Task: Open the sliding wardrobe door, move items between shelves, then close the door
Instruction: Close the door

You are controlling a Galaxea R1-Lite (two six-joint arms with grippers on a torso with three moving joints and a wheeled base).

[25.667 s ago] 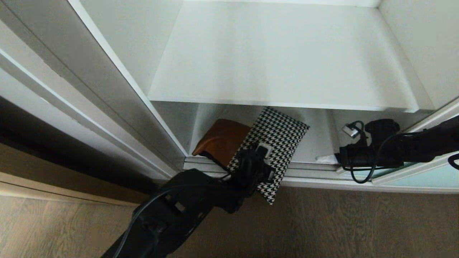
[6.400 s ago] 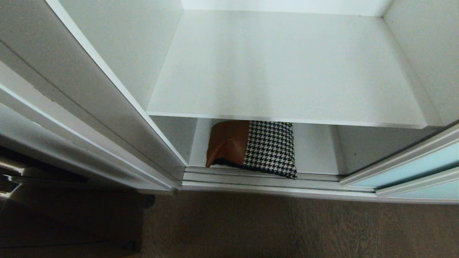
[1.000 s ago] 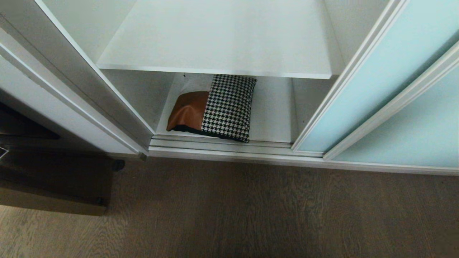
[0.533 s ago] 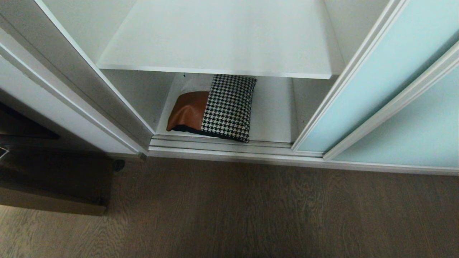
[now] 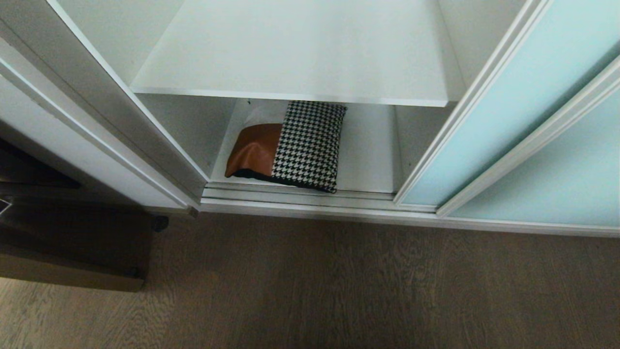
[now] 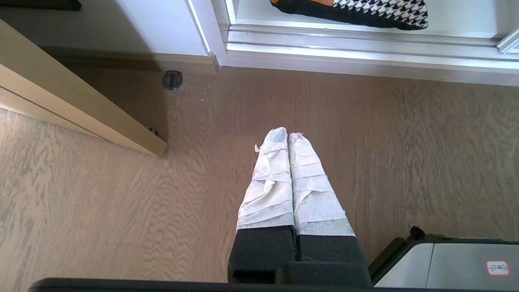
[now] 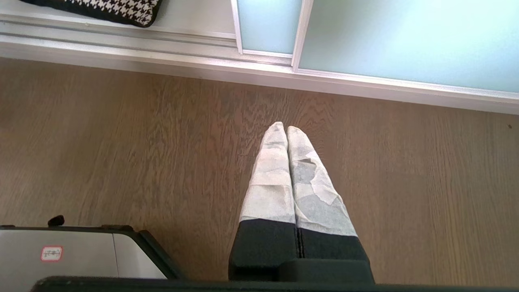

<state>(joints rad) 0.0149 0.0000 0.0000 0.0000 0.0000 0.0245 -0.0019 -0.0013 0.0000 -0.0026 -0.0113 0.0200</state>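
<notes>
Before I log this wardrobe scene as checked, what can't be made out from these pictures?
- Cushion: far edge hidden under the upper shelf in the head view; cut off by the frame edge in both wrist views.
- Sliding door: top and right side out of frame.
- Lower shelf: back hidden by the upper shelf.

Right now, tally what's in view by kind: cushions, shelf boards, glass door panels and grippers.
Cushion: 1
Shelf boards: 2, upper shelf and bottom shelf
Frosted glass door panels: 2, and
Grippers: 2, left gripper and right gripper, both shut
Total: 7
</notes>
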